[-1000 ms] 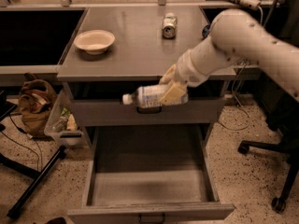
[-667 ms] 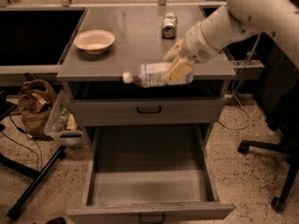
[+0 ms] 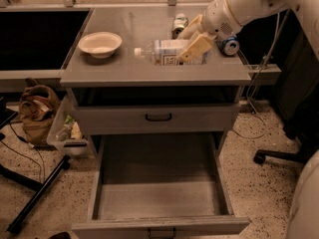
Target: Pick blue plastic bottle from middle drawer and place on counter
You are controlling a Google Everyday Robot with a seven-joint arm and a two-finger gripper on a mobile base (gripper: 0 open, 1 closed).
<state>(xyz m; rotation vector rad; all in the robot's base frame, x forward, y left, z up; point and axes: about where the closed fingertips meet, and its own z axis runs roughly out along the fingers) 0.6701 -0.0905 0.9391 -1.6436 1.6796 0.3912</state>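
One step is remaining, by my reading: the put-down. The gripper (image 3: 185, 46) is hanging over the right half of the counter (image 3: 124, 69). Its two tan fingers (image 3: 198, 48) are pinching the blue plastic bottle (image 3: 162, 52) round the label end, w/ the white cap (image 3: 138, 51) pointing left toward the bowl (image 3: 99, 44). Bottle is lying horizontal, low over the top; whether it's touching the surface yet, can't tell from this angle. The middle drawer (image 3: 159, 227) is standing pulled right out below, nothing showing in it, so the pick is looking done and most of the task w/ it.

Next move, as I'm judging it: lowering the last bit till the bottle is sitting on the counter, then spreading the fingers and lifting the arm (image 3: 249, 1) away w/o dragging it. It's a round body on its side, so it's prob. going to want to roll once let go, and the front edge is lying near. Also a pale can (image 3: 179, 24) is sitting just behind the gripper and a blue can (image 3: 230, 46) just to its right. Retreating upward rather than sideways is looking safer.
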